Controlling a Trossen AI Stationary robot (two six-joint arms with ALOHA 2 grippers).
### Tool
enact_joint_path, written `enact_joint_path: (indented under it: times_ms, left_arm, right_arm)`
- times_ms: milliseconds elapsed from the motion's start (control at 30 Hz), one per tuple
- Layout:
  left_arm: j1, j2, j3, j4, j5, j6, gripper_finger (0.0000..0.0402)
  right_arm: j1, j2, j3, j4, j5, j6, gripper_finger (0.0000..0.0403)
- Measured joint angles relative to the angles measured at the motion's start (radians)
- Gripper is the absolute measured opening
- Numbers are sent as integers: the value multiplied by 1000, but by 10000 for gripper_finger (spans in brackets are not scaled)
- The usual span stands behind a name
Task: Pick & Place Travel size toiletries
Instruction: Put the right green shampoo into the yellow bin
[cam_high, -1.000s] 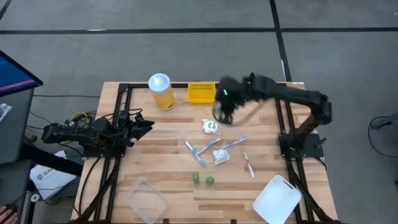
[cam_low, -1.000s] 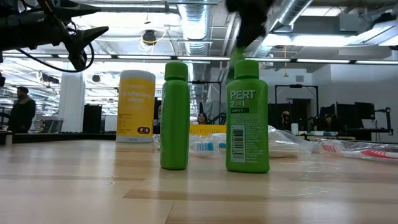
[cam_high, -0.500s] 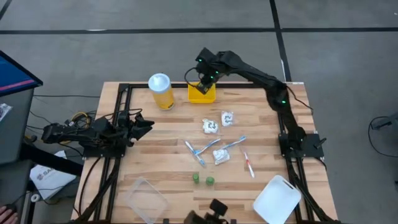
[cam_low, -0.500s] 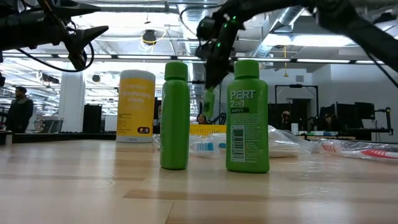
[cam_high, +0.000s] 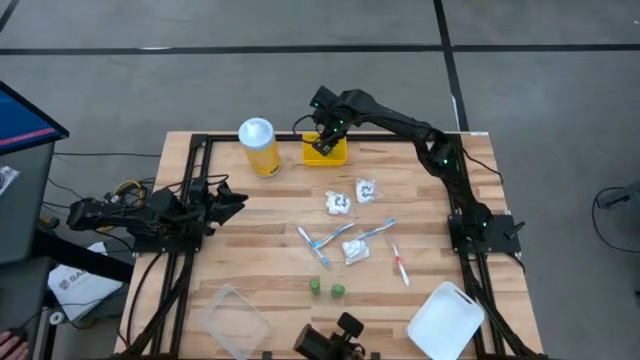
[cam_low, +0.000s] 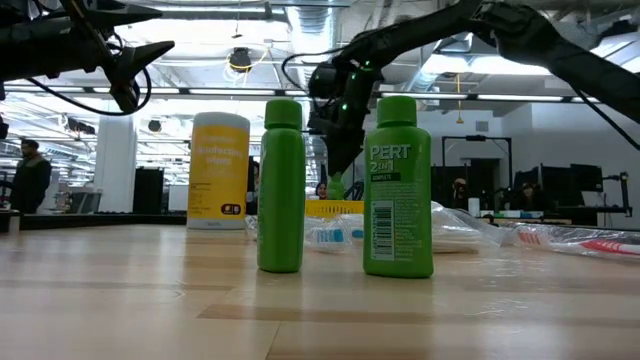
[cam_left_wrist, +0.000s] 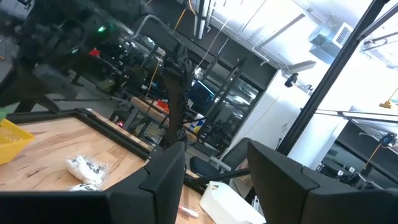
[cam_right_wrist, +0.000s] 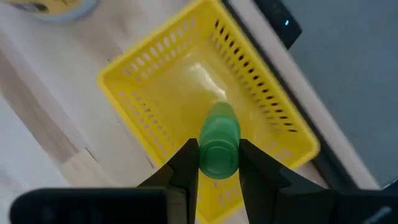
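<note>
Your right gripper (cam_right_wrist: 216, 163) clamps a green bottle (cam_right_wrist: 218, 140) above the yellow basket (cam_right_wrist: 155, 78) (far tabletop (cam_high: 260, 235) edge), left gripper (cam_left_wrist: 208, 171) parted, empty, left side.

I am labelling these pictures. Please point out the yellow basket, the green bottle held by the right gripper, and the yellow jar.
yellow basket (cam_right_wrist: 161, 99): right wrist view, inner wall.
green bottle (cam_right_wrist: 219, 149): right wrist view, rounded end.
yellow jar (cam_high: 260, 152): high view, side.

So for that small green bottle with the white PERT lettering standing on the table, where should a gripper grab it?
Probably from straight above, closing on the sides of the small green bottle near its cap: it stands upright, with a twin bottle close beside it.
</note>
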Motion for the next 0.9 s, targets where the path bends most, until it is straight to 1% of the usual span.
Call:
enact_joint_path:
  times_ms: [133,233,500,767,900]
  left_arm:
    - [0,0,0,0,-1,0,172]
    - [0,0,0,0,-1,0,172]
    - [0,0,0,6,-1,0,172]
    - [0,0,0,7,-1,0,172]
    - [0,0,0,7,-1,0,172]
  right_arm:
    - [-7,-3,-21,22,2,6,77]
    - [-21,-2,-24,-3,2,9,77]
    - [-46,-2,-24,2,2,10,77]
    - [-46,-2,-24,14,2,9,77]
    - [-46,-2,-24,14,2,8,88]
